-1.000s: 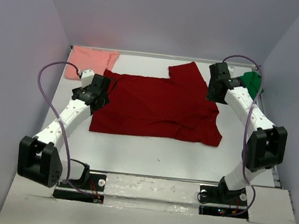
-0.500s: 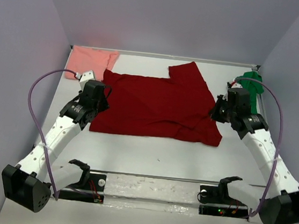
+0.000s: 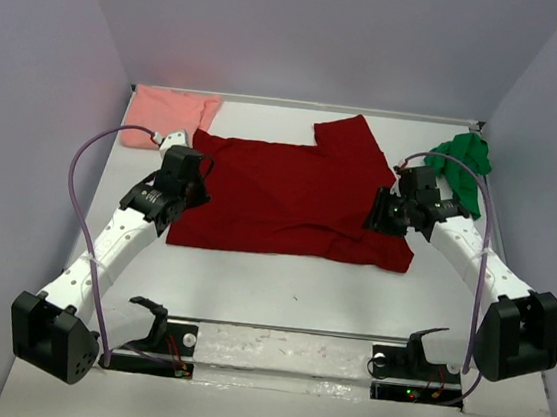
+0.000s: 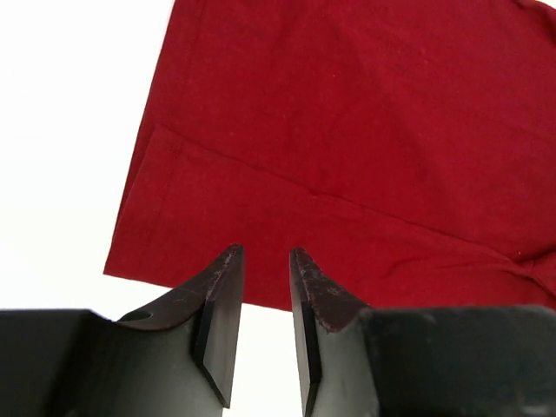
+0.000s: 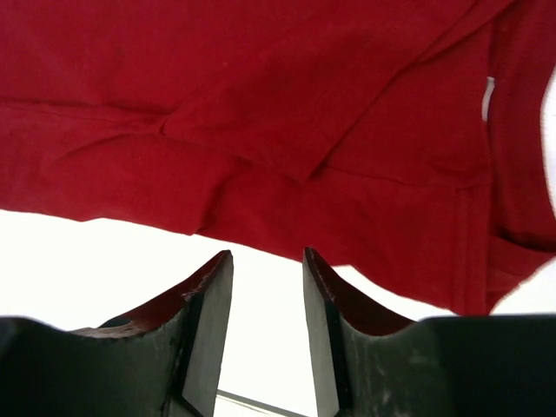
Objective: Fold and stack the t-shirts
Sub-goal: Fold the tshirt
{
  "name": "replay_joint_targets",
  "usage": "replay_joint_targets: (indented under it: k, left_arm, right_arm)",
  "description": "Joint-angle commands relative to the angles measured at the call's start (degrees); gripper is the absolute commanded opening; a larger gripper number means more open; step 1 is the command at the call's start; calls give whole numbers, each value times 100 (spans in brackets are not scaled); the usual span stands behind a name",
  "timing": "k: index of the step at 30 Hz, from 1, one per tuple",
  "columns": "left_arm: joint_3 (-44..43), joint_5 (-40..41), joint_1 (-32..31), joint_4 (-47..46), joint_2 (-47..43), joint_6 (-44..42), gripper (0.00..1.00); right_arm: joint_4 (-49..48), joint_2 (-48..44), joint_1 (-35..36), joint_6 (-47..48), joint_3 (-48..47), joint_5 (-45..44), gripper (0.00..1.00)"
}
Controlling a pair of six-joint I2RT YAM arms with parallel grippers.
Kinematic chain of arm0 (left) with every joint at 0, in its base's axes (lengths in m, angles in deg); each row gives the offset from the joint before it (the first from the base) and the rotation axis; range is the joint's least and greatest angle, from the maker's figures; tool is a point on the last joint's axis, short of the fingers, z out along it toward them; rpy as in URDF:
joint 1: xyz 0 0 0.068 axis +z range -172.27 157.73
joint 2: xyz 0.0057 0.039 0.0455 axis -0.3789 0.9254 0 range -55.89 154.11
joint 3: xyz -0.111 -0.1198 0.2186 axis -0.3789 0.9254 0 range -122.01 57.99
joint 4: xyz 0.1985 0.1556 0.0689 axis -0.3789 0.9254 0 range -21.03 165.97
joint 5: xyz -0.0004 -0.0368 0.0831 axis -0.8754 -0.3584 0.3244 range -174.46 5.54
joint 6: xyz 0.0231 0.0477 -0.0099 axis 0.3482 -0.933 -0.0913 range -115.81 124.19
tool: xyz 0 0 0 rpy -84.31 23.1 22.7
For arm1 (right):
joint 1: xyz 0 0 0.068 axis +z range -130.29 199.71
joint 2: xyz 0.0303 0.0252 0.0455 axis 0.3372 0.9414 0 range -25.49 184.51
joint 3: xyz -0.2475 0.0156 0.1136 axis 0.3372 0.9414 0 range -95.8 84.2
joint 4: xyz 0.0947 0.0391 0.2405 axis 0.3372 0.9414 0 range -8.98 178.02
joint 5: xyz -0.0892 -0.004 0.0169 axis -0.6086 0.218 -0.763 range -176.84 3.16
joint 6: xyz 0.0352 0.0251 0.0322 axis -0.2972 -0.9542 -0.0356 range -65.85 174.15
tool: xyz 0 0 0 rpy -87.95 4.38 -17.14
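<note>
Just ahead of left fingers (image 4: 221, 295) and right fingers (image 5: 208, 304) | dark red t-shirt (image 4: 347, 130) edge | both pairs apart, holding nothing

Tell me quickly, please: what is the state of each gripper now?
Left gripper: partly open, holding nothing, at the edge of the red shirt.
Right gripper: partly open, holding nothing.

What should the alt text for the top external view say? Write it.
A dark red t-shirt lies spread on a white table, the left gripper at its left edge, the right gripper at its right. A pink t-shirt lies in the far left corner, a bunched green t-shirt far right.
</note>
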Motion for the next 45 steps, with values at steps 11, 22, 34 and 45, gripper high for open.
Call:
replay_joint_targets:
  k: [11, 22, 34, 45]
  left_arm:
    - [-484, 123, -95, -151, 150, -141, 39]
    - [-423, 185, -95, -143, 168, -185, 39]
    - [-300, 202, -104, -204, 264, -247, 39]
    - [-194, 158, -95, -292, 370, -282, 39]
  right_arm:
    - [-1102, 1040, 468, -316, 518, -48, 40]
    - [-1279, 1497, 468, -228, 334, -268, 37]
    - [-1252, 1902, 468, -166, -105, -409, 36]
    - [-1278, 2192, 468, -175, -378, -418, 33]
